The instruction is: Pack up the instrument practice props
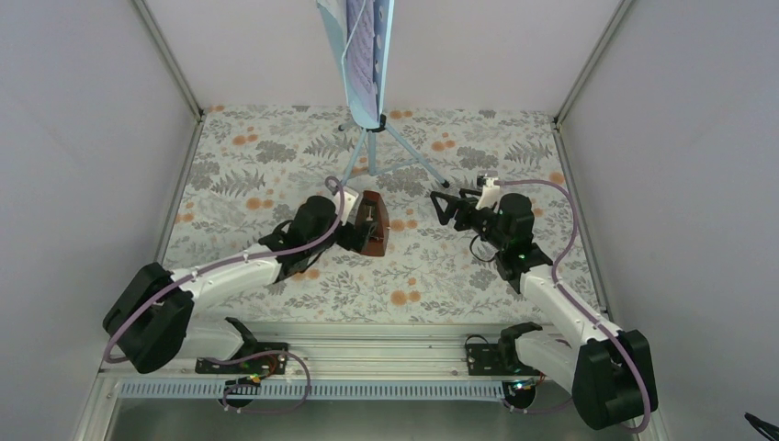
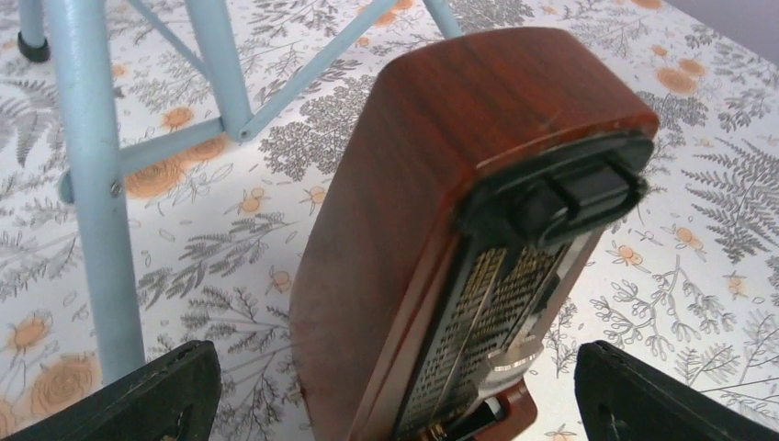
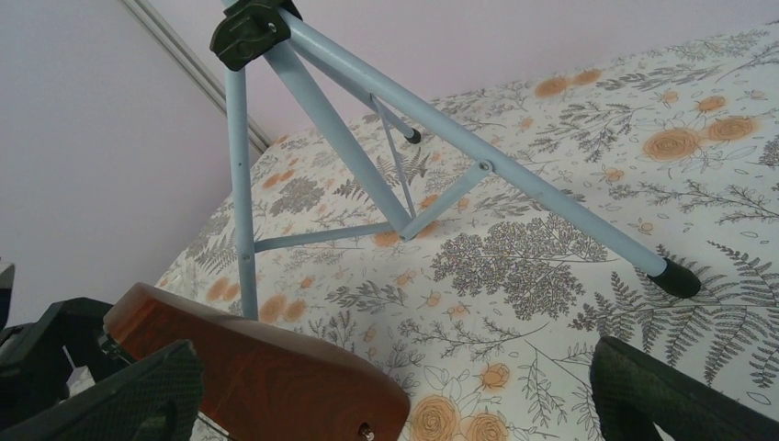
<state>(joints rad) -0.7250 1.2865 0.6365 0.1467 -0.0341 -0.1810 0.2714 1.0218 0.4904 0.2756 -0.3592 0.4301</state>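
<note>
Left gripper (image 2: 400, 390), jaws wide and empty, straddles the standing metronome (image 2: 413, 184); right gripper (image 1: 441, 209), equally open, hovers farther to its right.

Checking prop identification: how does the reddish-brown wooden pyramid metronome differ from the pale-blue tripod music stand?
The metronome is squat, dark wood; the music stand is tall, pale-blue tubing. The metronome sits between the left gripper's open fingers; the music stand is ungripped. Both rest on the floral tablecloth.

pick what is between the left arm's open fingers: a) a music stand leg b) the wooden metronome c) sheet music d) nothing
b: the left wrist view shows the wooden metronome between the left fingers, with a gap on each side.
</note>
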